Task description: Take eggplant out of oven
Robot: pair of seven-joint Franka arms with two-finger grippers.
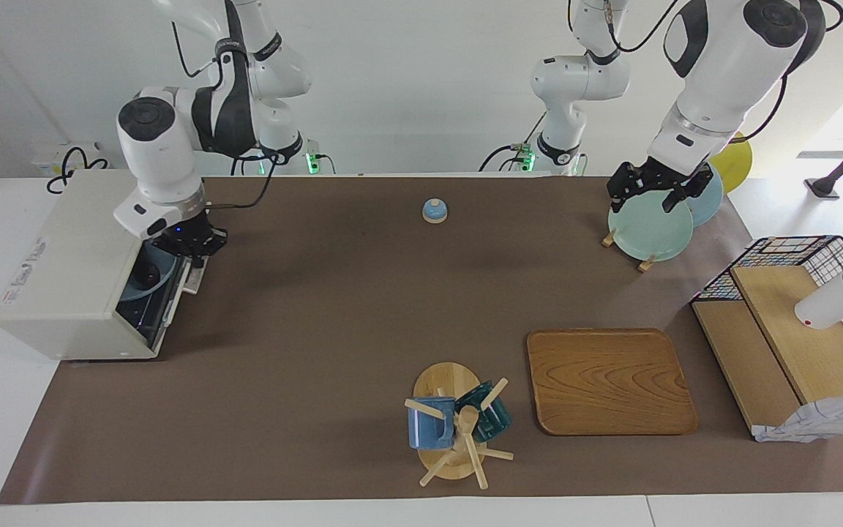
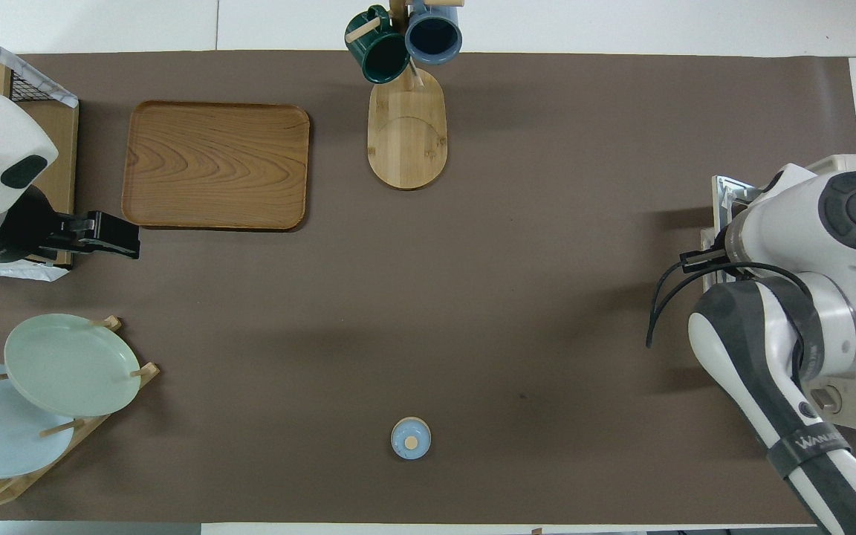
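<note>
Eggplant [image 1: 148, 275]: we read the dark lump inside the oven [image 1: 63, 271] as it, lying on a pale blue plate [image 1: 164, 269] in the cavity. It is not out yet. The stem and its exact lie are too shadowed to make out.

Oven sits at the right arm's end of the bench [image 1: 334, 315]. Its door [image 1: 186, 278] is dropped partway, so the cavity shows in the facing view. In the overhead view the right arm's wrist covers most of the opening.

Right end effector [image 1: 189, 243] is at the door's upper edge, just in front of the opening. We cannot tell whether it is clenched on the handle or released.

Left end effector [image 1: 659, 192] waits over the bench between the wooden tray and the green plate [image 1: 648, 227] in the rack at the left arm's end. It is open and empty.

Our judgement: door opening is under way, and reaching in comes next.

Risks from here:
- If the door is let go before it is fully down, it may swing back and shut off the reach.
- A hard pull on the door could drag the oven across the bench.
- The opening is low, so the wrist could strike the oven's roof or the door on entry.
- The eggplant's skin looks glossy and rounded. An off-centre pinch could squirt it off the plate or deeper in.
- Clipping the plate's rim could drag the plate along.
</note>
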